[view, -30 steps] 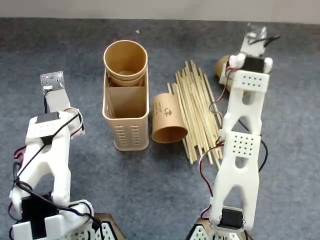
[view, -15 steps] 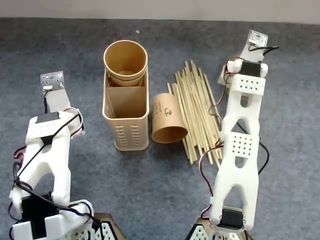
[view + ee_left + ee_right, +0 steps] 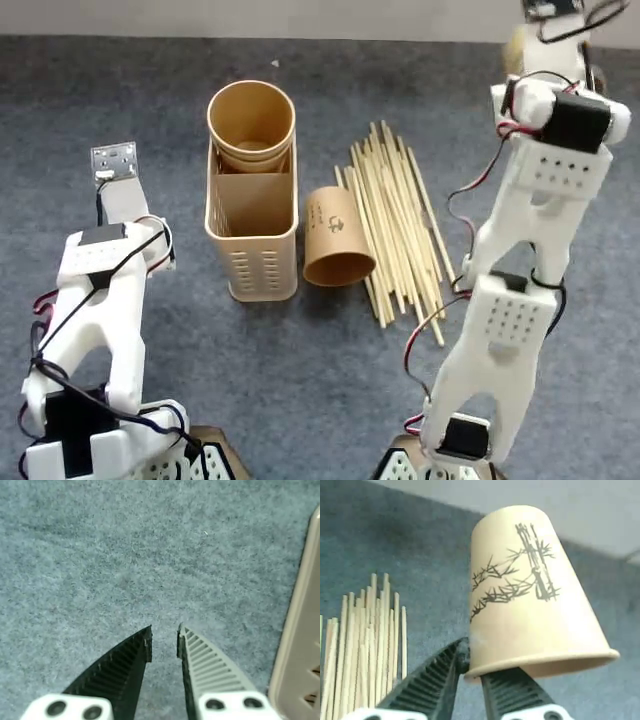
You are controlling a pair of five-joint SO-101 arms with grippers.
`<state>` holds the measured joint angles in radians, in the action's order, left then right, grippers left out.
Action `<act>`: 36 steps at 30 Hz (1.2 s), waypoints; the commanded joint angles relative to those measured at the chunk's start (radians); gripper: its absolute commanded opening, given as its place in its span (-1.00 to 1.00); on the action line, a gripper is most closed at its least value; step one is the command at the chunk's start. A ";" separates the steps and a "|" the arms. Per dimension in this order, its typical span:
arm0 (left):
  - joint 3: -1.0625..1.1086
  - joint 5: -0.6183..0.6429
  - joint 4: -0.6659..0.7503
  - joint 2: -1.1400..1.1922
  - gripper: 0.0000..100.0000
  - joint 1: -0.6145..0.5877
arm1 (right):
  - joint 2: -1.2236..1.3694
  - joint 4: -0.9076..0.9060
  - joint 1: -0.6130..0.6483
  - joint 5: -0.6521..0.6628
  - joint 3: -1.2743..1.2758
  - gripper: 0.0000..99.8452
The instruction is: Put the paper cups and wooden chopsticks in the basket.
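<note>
Lifted and swung back toward the far edge since a second ago, now high above the grey surface point(image 3: 300, 380): the right arm, its right hand point(image 3: 472, 664) closed on the rim of a bamboo-printed paper cup point(image 3: 530, 595), with the rim next to the fingers and the base tilted up and away. Almost unmoved on the other side: the left hand point(image 3: 164, 637), tips slightly parted and gripping nothing, low over bare carpet just beside the basket point(image 3: 255, 270). Standing upright between the two arms, that basket, with a divider across it and stacked cups point(image 3: 250, 120) filling the far compartment and rising above the rim. Lying on its side just beside the basket's right wall, a second loose cup point(image 3: 335, 238), mouth turned toward the near edge, wedged between the basket and the wooden chopsticks point(image 3: 395, 225) and touching the nearest sticks. Spread flat in a loose fan, those chopsticks, running from near the arms toward the far side, some ends crossing. Seen to the left of the carried cup in the right wrist view, the far tips of the same bundle. Lying directly in the path from sticks to basket, the fallen cup.
</note>
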<state>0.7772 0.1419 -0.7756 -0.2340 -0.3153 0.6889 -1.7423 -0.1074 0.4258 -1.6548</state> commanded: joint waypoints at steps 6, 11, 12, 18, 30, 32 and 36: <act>0.012 0.009 0.009 -0.021 -0.79 0.016 | -0.690 -0.022 0.427 0.420 0.562 -0.99; 0.015 0.009 0.011 -0.021 -0.79 0.028 | -0.964 -0.019 0.536 0.628 0.931 -0.99; 0.015 0.008 0.009 -0.021 -0.79 0.038 | -0.980 -0.019 0.547 0.638 0.970 -0.99; 0.016 0.008 0.008 -0.021 -0.79 0.050 | -0.900 -0.018 0.624 0.704 0.983 -0.99; 0.018 0.008 0.008 -0.021 -0.79 0.051 | -0.595 0.044 0.647 0.835 0.699 -0.99; 0.018 0.008 0.008 -0.021 -0.79 0.051 | -0.553 0.038 0.647 0.867 0.700 -0.99; 0.018 0.008 0.008 -0.021 -0.79 0.051 | -0.469 0.038 0.642 0.933 0.696 -0.99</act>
<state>0.7971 0.1419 -0.7756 -0.2340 -0.2816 0.1749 -1.7146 0.5355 1.3004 -0.9198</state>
